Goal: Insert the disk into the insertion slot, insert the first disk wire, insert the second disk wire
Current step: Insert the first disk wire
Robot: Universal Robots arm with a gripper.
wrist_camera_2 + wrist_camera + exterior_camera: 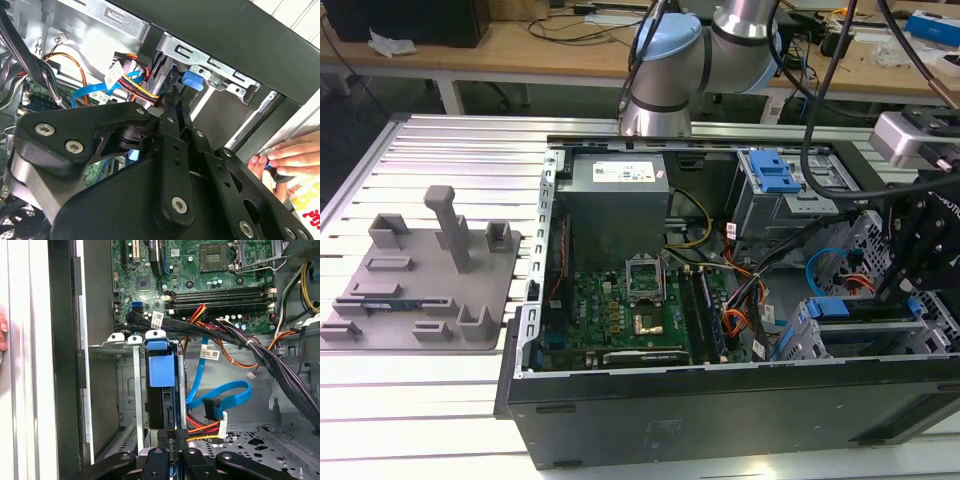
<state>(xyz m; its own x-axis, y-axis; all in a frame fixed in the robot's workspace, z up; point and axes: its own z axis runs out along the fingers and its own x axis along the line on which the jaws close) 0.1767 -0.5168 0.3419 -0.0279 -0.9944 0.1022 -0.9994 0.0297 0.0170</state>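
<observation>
Beside blue-framed disk (pixel 161 372), black hand (pixel 177 445) clamped on first disk wire's boxy plug (pixel 180 433)

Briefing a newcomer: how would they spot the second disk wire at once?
In the open computer case, find the silver drive cage holding the blue-framed disk. Beside it a flat light-blue cable curves in a loop to a small dark plug. Unlike the neighbouring red, yellow and black bundle, it is one flat ribbon.

arm (pixel 660 100): silver, lt-blue joint caps (pixel 665 45) | tool (pixel 175 440): blk linkage, silver screws (pixel 179 204) | cables (pixel 810 120): blk, along arm
</observation>
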